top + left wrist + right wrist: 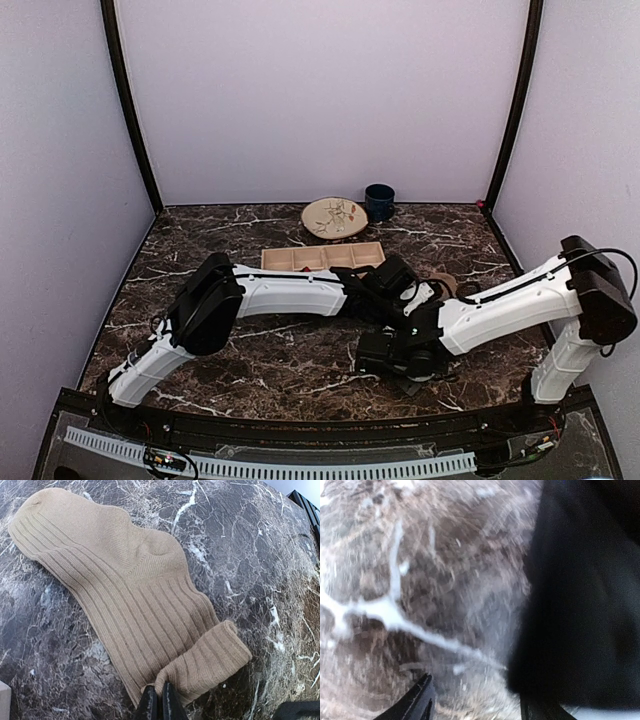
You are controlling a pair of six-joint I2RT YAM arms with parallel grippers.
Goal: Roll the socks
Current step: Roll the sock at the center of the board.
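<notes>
To the right of my left hand (160,702), my right arm reaches in over the marble. That hand's fingers are pressed together at the folded-back cuff of the tan ribbed sock (125,595); whether cloth is caught between them I cannot tell. The sock lies flat, stretching away up-left, toe farthest. My right hand (477,690) is spread, low over the marble. The table is dark brown, white-veined, between lilac walls (320,90).

Left claw (160,706) pinched closed, right claw (477,707) spread apart.
</notes>
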